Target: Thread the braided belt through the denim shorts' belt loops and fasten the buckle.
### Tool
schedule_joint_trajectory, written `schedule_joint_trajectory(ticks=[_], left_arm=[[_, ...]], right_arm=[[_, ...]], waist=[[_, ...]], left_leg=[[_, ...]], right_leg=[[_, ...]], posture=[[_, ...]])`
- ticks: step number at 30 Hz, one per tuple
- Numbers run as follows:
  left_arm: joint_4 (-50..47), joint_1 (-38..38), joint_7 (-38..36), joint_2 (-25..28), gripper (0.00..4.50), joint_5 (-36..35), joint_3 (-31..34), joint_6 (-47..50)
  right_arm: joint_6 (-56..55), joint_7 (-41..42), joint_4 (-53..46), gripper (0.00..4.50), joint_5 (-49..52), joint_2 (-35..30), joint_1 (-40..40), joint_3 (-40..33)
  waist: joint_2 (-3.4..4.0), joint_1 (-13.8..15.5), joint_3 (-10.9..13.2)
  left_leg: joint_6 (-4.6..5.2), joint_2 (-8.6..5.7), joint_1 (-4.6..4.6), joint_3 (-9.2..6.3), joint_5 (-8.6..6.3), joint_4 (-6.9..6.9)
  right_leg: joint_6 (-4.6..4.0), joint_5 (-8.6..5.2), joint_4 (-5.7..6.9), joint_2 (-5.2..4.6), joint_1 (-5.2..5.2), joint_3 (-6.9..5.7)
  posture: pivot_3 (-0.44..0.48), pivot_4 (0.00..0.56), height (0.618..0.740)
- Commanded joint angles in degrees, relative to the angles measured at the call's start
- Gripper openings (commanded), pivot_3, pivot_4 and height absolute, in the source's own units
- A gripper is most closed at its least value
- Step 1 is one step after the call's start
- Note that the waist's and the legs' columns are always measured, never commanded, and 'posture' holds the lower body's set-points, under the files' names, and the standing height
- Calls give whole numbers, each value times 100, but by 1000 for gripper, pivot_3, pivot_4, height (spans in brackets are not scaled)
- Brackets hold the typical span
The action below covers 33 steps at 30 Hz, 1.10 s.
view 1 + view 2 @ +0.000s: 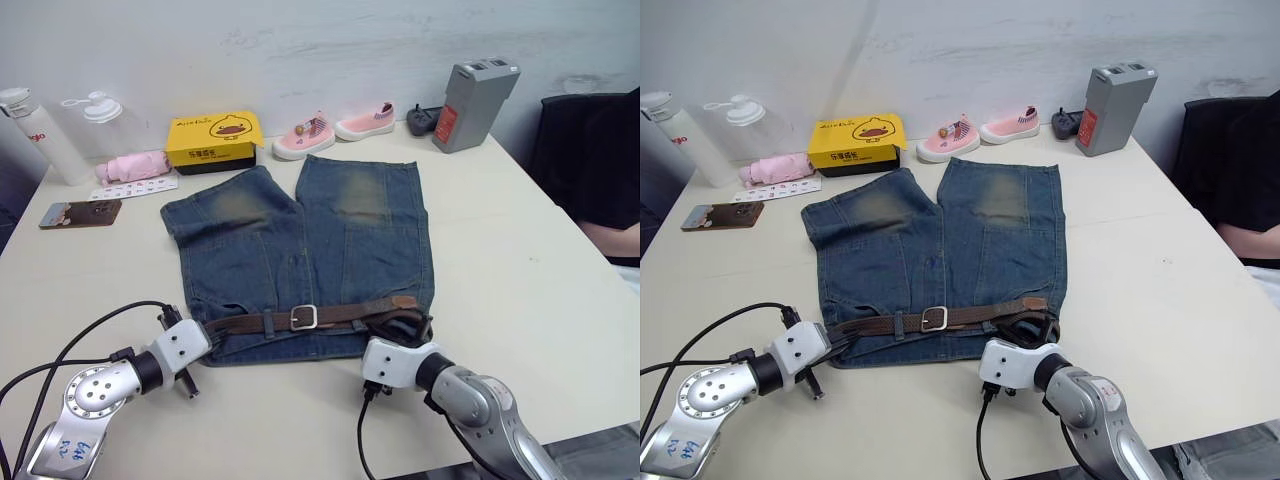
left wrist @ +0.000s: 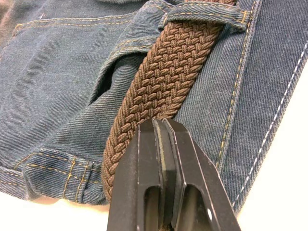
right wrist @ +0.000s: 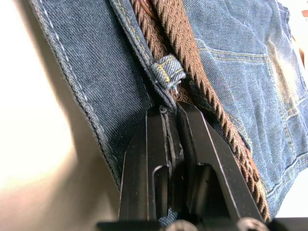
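Although the braided belt [image 1: 340, 316] already lies along the waistband of the denim shorts [image 1: 300, 255], the job looks close to its end rather than finished. Nearest the robot, the left gripper [image 2: 161, 126] is pressed closed at the belt's left stretch, its black fingers [image 2: 144, 159] meeting over the woven strap just beside the pocket edge; whether strap is actually pinched between them cannot be told. The right gripper [image 3: 169, 111] sits at the shorts' right hip, fingers drawn together right below a belt loop [image 3: 168, 71], where the belt bunches into a dark fold; here too it is unclear if cloth or strap is caught.

Between the two, the buckle [image 1: 304, 317] rests near the middle of the waistband, with the strap passing through it and a tan-tipped tail [image 1: 403, 300] lying toward the right hip. The shorts lie flat on the table [image 1: 520, 260], legs pointing away.

Judged from this, threading is largely done and the step in hand is snugging or settling the belt. The next move likely calls for opening both grippers and drawing back from the belt.

Farther back stand a yellow box [image 1: 212, 139], small pink shoes [image 1: 335, 127] and a grey battery pack [image 1: 474, 103].
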Motion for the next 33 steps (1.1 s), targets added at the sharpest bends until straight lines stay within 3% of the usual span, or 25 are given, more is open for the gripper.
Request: schedule_joint_trajectory(ticks=[1, 6, 9, 10, 12, 16, 18, 19, 24, 28, 31, 33], left_arm=[[-32, 479, -379, 121, 48, 18, -195, 54], [-62, 671, -477, 243, 48, 230, -371, -85], [-46, 687, -523, 248, 882, 94, -353, -55], [-56, 685, -557, 252, 1372, 50, -350, -49], [-71, 680, -612, 267, 2132, 14, -346, -80], [-416, 741, -908, 376, 3970, -330, -166, 55], [-688, 747, -1144, 502, 3987, -752, 77, 300], [-864, 713, -1230, 544, 3987, -1046, 217, 521], [-1624, 674, -1670, 869, 3987, -2321, 932, 1609], [-1638, 566, -2018, 1162, 3987, -3465, 1774, 2565], [-1353, 341, -2024, 1153, 3987, -3477, 1956, 2618], [-1189, 192, -1951, 1098, 3987, -3158, 1811, 2425]], right_arm=[[259, -36, 111, 0, -197, -177, 117, -334], [253, 8, 125, 0, -117, -330, 229, -379], [363, 96, 44, 0, 141, -294, 223, -555], [387, 148, 15, 778, 236, -292, 216, -596], [436, 292, -68, 1444, 489, -338, 267, -756], [514, 938, -467, 3364, 1106, -781, 529, -1147], [734, 1359, -832, 4291, 1629, -988, 564, -1544], [883, 1561, -980, 4443, 1924, -1077, 552, -1780], [1621, 2206, -1419, 4443, 3394, -1233, 371, -2892], [2701, 2606, -1615, 4443, 4998, -1168, -161, -4160], [3204, 2667, -1391, 4443, 5890, -1284, -641, -4901], [3263, 2542, -1163, 4443, 6065, -1381, -816, -5021]], waist=[[-2, -8, -2], [-6, 43, -4], [-7, 80, -3], [-7, 87, -3], [-7, 97, -1], [-15, 95, 6], [-20, 93, 14], [-26, 91, 22], [-34, 89, 82], [-15, 89, 104], [0, 103, 112], [2, 98, 114]], left_leg=[[1, 1, 1, -1, -1, 0], [25, -2, 3, -1, -16, 4], [38, -9, 2, 2, -24, 10], [39, -9, 2, 2, -25, 11], [40, -10, 2, 2, -25, 14], [40, -8, -2, 1, -25, 14], [37, -3, -6, 0, -27, 13], [36, 0, -4, -1, -28, 13], [33, 8, -10, -9, -26, 13], [34, 5, -14, -10, -25, 12], [34, 3, -8, -17, -26, 13], [35, 1, -5, -20, -26, 11]], right_leg=[[0, 0, -1, -2, 0, 0], [0, 0, -9, -25, 8, 2], [-1, 0, -12, -33, 15, -1], [-1, 0, -15, -34, 17, -2], [-1, 0, -18, -36, 20, -4], [2, -2, -18, -58, 25, -7], [13, -9, -17, -58, 35, -10], [16, -10, -17, -57, 37, -11], [17, -10, -20, -57, 38, -16], [19, -9, -29, -60, 39, -20], [21, -7, -44, -62, 57, -30], [23, -5, -62, -64, 69, -30]], posture=[[0, 150, 712], [0, 150, 712], [0, 150, 712], [0, 150, 712], [0, 150, 712], [0, 150, 712], [0, 150, 712], [0, 150, 712], [0, 150, 712], [0, 150, 712], [0, 150, 712], [0, 150, 712]])
